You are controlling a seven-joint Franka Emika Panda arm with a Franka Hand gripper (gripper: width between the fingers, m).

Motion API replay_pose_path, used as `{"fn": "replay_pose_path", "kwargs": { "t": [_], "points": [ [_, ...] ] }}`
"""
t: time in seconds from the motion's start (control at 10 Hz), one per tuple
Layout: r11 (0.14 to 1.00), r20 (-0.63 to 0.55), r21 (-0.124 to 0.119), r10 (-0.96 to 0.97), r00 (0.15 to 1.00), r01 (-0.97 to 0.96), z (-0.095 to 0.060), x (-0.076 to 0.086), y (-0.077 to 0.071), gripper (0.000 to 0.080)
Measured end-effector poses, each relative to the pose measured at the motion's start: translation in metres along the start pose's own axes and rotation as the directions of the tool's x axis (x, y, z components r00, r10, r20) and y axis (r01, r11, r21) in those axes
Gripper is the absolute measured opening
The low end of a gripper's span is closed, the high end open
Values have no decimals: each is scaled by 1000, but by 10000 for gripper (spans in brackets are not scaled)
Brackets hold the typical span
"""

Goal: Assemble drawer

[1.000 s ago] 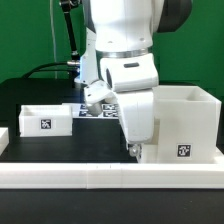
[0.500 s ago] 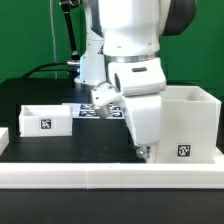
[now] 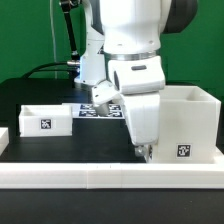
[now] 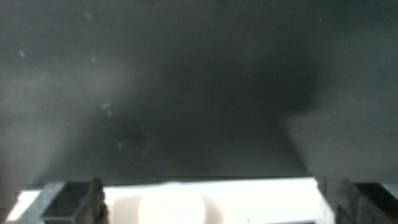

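Observation:
The large white cube casing (image 3: 186, 124) stands at the exterior view's right, open side up, with a tag on its front. One small white tray (image 3: 45, 120) with a tag stands at the exterior view's left. My gripper (image 3: 143, 152) hangs low just beside the casing's left wall, near the table. In the wrist view my gripper (image 4: 217, 198) is open, with its fingers (image 4: 71, 204) wide apart. A blurred white part (image 4: 214, 206) with a rounded bump lies between them; I cannot tell which part it is. A second small tray shows only partly, cut off at the exterior view's left edge.
The long low white border wall (image 3: 100, 178) runs along the front. The marker board (image 3: 92, 110) lies on the black table behind my arm. My arm's bulky white wrist hides only a little of the table between the tray and the casing.
My arm has shifted a little toward the exterior view's right, closer to the casing, and the wrist has turned slightly. The tray and the casing have not moved.

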State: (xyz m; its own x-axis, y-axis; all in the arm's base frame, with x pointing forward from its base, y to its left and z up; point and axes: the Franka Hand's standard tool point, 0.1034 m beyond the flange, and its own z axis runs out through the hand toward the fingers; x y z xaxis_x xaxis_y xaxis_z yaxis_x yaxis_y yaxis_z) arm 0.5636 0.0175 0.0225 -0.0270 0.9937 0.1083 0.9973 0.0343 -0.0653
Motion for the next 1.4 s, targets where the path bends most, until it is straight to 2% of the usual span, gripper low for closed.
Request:
{"fn": "replay_pose_path", "kwargs": {
  "t": [0.1,0.2,0.3,0.4,0.5,0.6,0.7,0.9,1.0,1.2,1.4],
  "points": [
    [1000,3,-5,2,1000,-2,-3,-15,0,648],
    [1000,8,-25,18,1000,-18,-15,-32,2,648],
    [996,10,-73,46,999,-45,-25,-46,2,648],
    [992,14,-105,76,997,-74,-32,-61,-8,648],
    [990,16,-107,99,995,-97,-35,-71,-18,648],
    [986,19,-121,118,993,-115,-41,-78,-26,648],
    [980,19,-136,152,988,-148,-45,-86,-41,648],
    [974,27,-137,183,983,-178,-48,-99,-72,648],
    [974,31,-137,186,982,-181,-50,-100,-84,648],
    [972,29,-129,200,979,-194,-48,-99,-86,648],
    [945,14,-130,305,952,-300,-48,-99,-86,648]
  ]
}}
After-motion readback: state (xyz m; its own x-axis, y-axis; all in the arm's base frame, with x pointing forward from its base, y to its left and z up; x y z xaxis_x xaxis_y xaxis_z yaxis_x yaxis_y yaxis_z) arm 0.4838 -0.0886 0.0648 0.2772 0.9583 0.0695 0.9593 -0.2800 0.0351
